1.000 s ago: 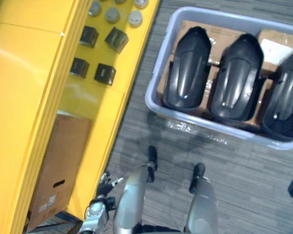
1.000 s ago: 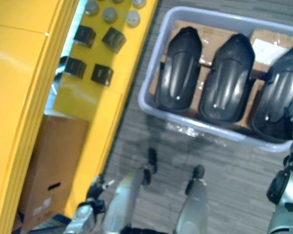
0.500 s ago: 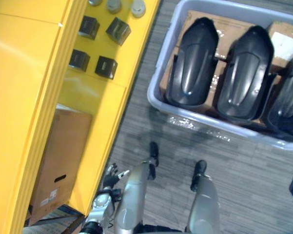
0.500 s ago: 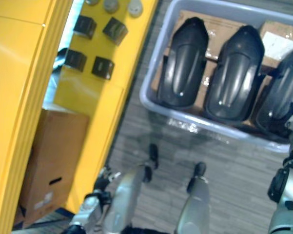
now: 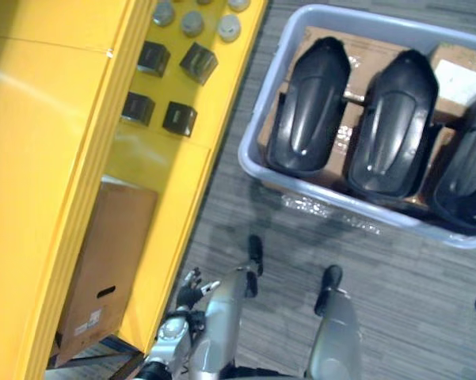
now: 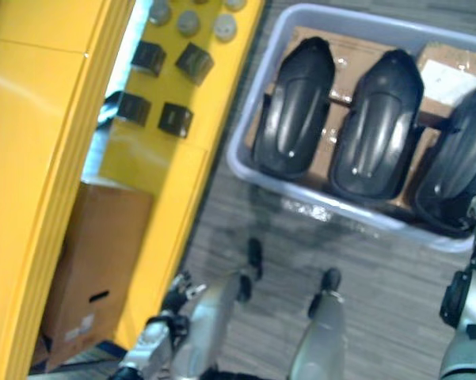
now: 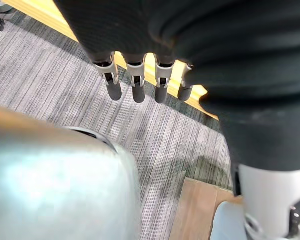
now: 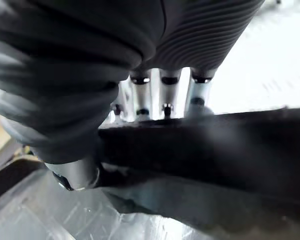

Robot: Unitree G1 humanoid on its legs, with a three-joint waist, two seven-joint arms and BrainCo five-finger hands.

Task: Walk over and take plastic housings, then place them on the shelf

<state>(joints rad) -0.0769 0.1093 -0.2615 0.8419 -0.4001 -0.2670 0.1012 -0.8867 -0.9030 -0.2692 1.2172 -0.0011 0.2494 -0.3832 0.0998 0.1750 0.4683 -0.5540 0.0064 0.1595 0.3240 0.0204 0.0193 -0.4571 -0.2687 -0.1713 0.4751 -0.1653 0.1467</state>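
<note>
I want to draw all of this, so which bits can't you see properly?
Rightmost housing: cut off by the right edge in the left eye view.
Cardboard box: its far side is tucked under the yellow shelf in both eye views.
Right hand: its grip is hidden behind a dark edge in the right wrist view.
Grey caps: some are cut off by the top edge in the left eye view.

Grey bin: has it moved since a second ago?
No. The grey bin keeps the same gap to the yellow shelf; the whole view shifted with the camera.
</note>
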